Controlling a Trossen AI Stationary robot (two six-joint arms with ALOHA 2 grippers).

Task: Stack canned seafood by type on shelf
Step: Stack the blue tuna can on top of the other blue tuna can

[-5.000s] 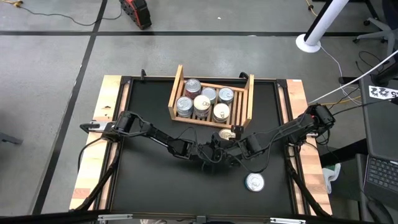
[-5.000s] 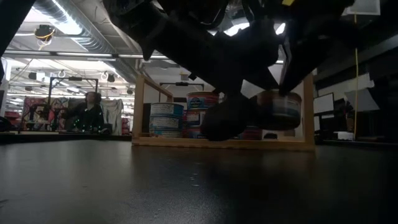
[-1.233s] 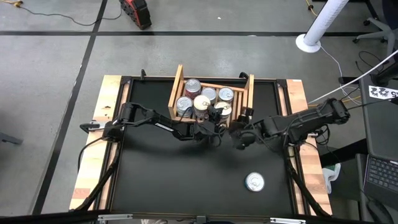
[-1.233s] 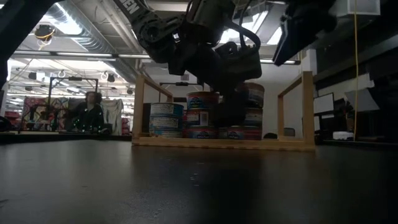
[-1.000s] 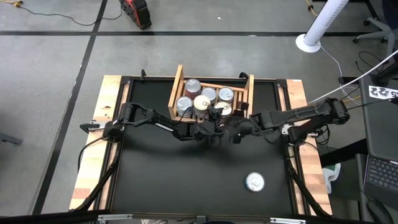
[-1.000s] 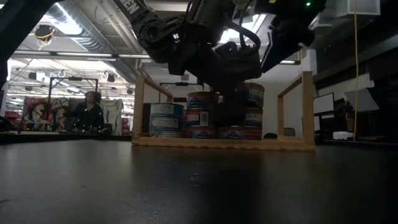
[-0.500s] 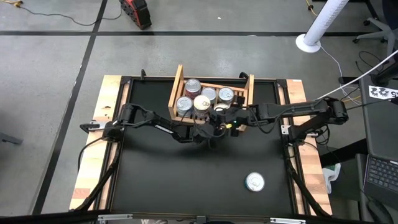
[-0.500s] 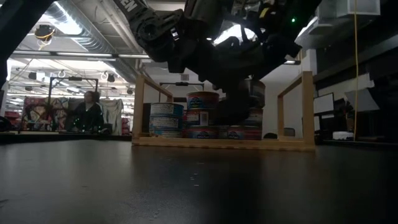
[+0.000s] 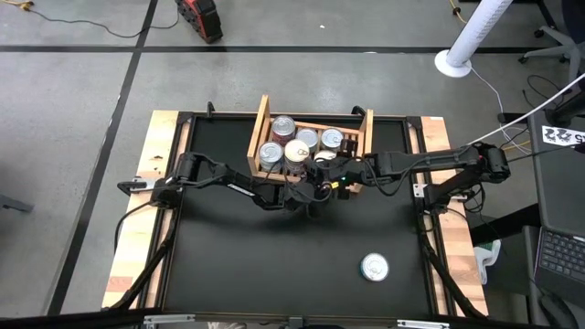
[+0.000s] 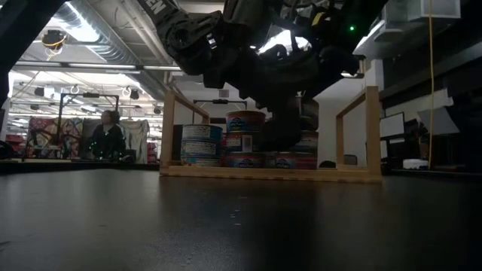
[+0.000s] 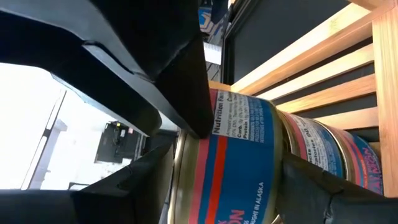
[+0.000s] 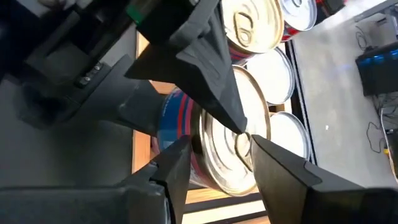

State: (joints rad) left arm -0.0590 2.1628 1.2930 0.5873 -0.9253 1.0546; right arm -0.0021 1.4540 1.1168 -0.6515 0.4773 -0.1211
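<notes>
- Left claw [image 9: 313,183] grips a round blue-and-red-labelled seafood tin [image 11: 239,163] by its flat ends, at the light wooden slatted shelf [image 9: 257,140].
- Right claw [image 9: 336,175], fingers partly apart, touches that tin's silvery lid [image 12: 231,149].
- Shelf holds more tins; one silvery-lidded tin [image 9: 374,267] sits alone on the black desk [image 9: 228,256].

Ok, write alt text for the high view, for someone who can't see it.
Overhead view: the left gripper and right gripper meet at the front edge of a wooden shelf holding round seafood tins on a black table. One more tin lies alone near the table's front right.
</notes>
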